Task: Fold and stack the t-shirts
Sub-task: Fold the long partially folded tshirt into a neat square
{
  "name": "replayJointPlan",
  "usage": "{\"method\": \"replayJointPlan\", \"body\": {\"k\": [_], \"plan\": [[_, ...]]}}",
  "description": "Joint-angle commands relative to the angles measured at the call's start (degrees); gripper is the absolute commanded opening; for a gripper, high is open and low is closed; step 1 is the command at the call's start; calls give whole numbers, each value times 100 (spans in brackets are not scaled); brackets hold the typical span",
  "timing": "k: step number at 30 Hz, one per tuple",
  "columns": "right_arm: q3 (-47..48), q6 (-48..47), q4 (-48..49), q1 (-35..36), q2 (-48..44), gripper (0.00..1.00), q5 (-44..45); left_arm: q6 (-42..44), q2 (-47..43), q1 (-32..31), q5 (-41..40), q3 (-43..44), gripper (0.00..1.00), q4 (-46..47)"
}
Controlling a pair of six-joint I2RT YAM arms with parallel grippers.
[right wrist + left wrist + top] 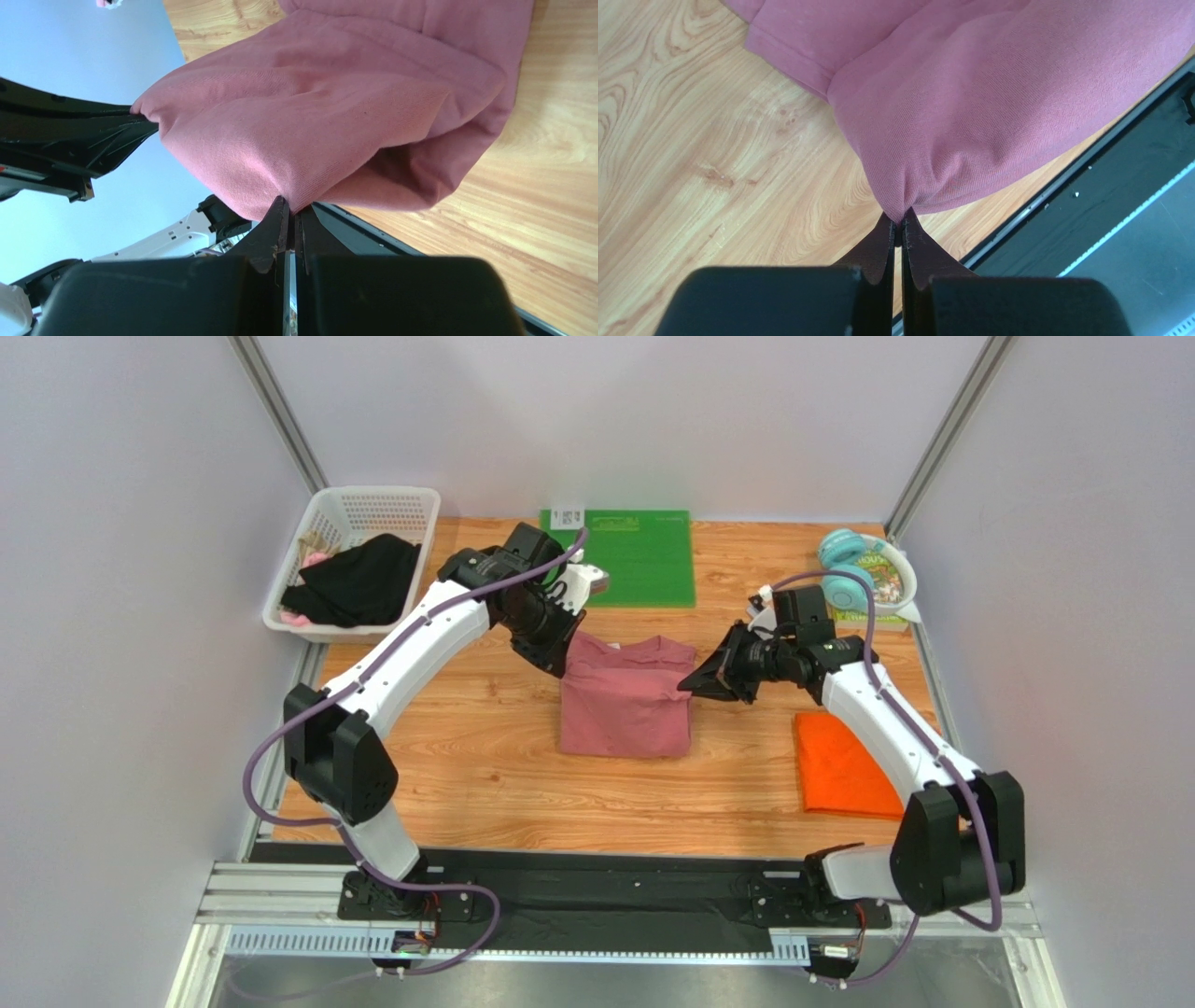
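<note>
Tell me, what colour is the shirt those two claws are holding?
The t-shirt is plain dusty rose-pink; left wrist view shows it best.

This is a robotics lab cell. Plain pale panels (pixel 126 546) close in the wooden bench (pixel 477 784) on three sides. A bare metal post (pixel 285 413) slants up at the upper left of the overhead view and a second post (pixel 947 434) at the upper right. Along the bottom edge a slotted aluminium rail (pixel 281 903) carries the bases of a white-and-black left arm (pixel 421 637) and right arm (pixel 884 728), with purple cables (pixel 253 770) looped in the open. The things on the wood read as test props: a white basket (pixel 368 507) of clothes at the upper left, a green mat (pixel 638 560) at top centre, a pink t-shirt (pixel 624 707) in the middle and an orange t-shirt (pixel 842 763) at the right.
</note>
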Motion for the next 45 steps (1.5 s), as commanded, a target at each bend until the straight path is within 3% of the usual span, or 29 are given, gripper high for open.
{"method": "replayJointPlan", "body": {"k": [1,12,25,37,45], "plan": [[356,-174,525,-115,485,0,-199,-93,422,24,-238,335,0,265],[1209,-210,833,-352,1673,0,-498,3,1636,191,-528,1381,0,247],[1815,-139,1009,-519,2244,0,-630,30,1794,525,-765,1883,0,317],[2184,-25,1413,-616,3658,0,-638,-41,2989,560,-722,2270,0,677],[2500,45,1650,-835,4134,0,-682,65,3772,560,-774,2964,0,730]]}}
